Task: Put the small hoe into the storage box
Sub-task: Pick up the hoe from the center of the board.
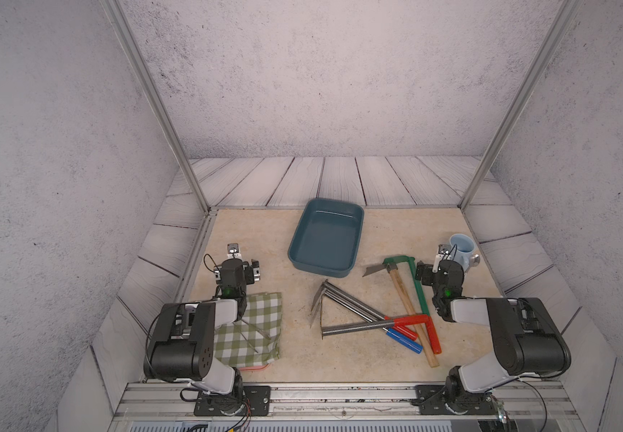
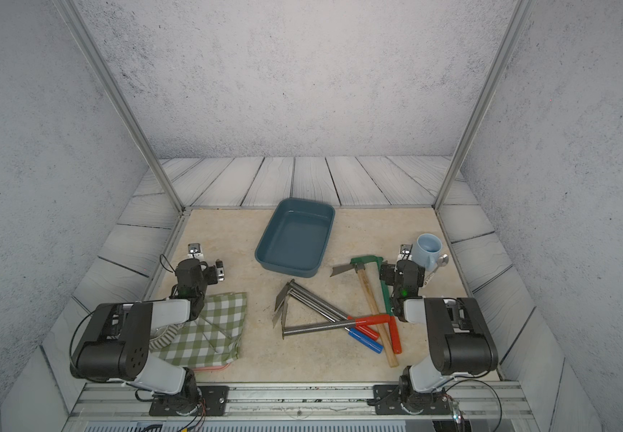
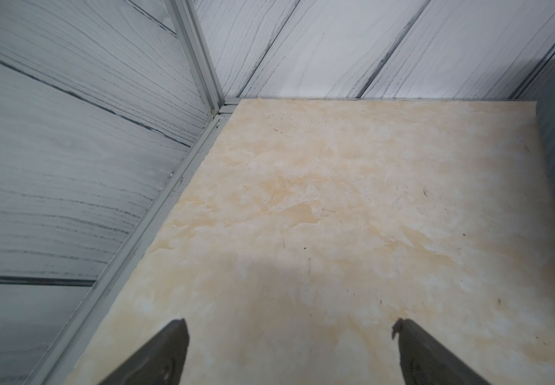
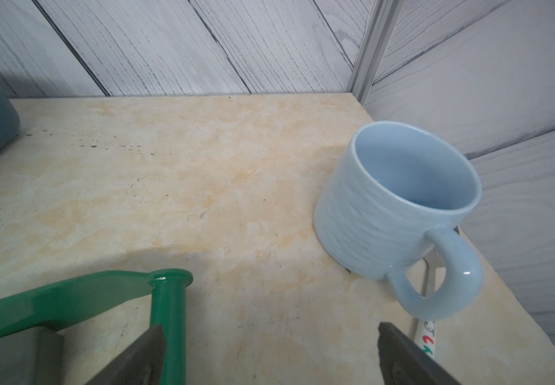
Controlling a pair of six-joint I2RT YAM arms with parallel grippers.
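Storage box [image 1: 325, 243] at the back — tools [image 1: 355, 326] before it, cloth [image 1: 257, 321] left, mug [image 1: 461, 248] right

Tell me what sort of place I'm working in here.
Probably a mock-up test booth, not a real shed: printed plank walls on metal posts, two arms mounted on a rail, and hoes and a tub laid on a tabletop.

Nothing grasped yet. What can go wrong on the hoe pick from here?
1. The wooden-handled hoe, green hoe and metal-shafted hoes lie crossed near their grips; lifting one may drag others.
2. The light blue mug stands close by the right gripper; a swing could tip it.
3. Several hoes: wrong one may get picked.
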